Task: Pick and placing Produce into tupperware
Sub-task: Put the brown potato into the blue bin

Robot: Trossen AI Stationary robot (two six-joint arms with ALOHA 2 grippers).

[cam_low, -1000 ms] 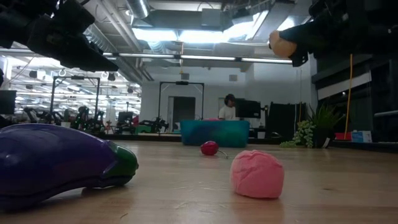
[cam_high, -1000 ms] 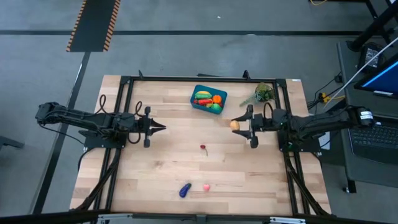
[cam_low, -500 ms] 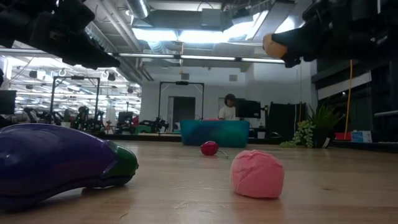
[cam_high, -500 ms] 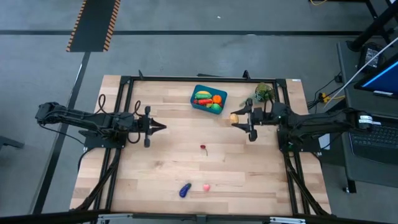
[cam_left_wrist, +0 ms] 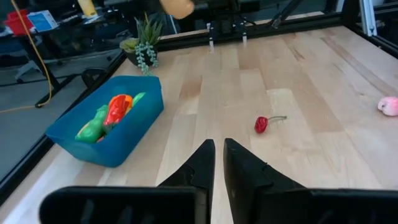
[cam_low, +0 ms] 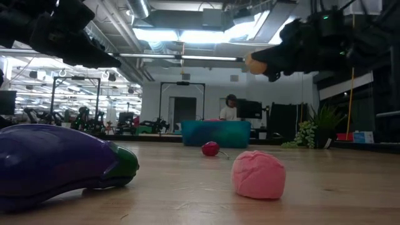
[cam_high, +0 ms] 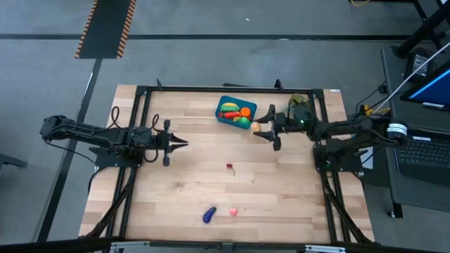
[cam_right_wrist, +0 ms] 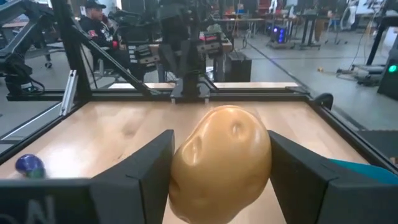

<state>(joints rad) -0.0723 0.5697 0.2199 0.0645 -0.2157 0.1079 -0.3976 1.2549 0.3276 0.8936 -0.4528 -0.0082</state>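
The teal-blue tupperware (cam_high: 226, 117) stands at the table's far middle with several toy pieces in it. My right gripper (cam_high: 260, 129) hovers just to its right, shut on a tan potato-like piece (cam_high: 256, 127), which the low view shows high above the table (cam_low: 254, 63). A small red piece with a stem (cam_high: 230, 167) lies mid-table. A purple eggplant (cam_high: 209, 214) and a pink piece (cam_high: 233, 210) lie near the front edge. My left gripper (cam_high: 184, 143) waits shut over the table's left half. My right gripper pinches the tan piece between its two fingers (cam_right_wrist: 134, 177), one on each opposite side (cam_right_wrist: 186, 158). The fingers lie level and reach in from the table's right. The piece is lifted clear of the table, jutting out past the fingertips.
A leafy green plant sprig (cam_high: 299, 104) sits at the far right, behind my right arm. A black frame (cam_high: 211, 89) runs along the table's edges. Beyond the far edge a person (cam_low: 230, 106) sits at a desk.
My right gripper has carried the tan piece toward the table's far edge and leftward, up to the tupperware's right side, still shut on it and clear of the table.
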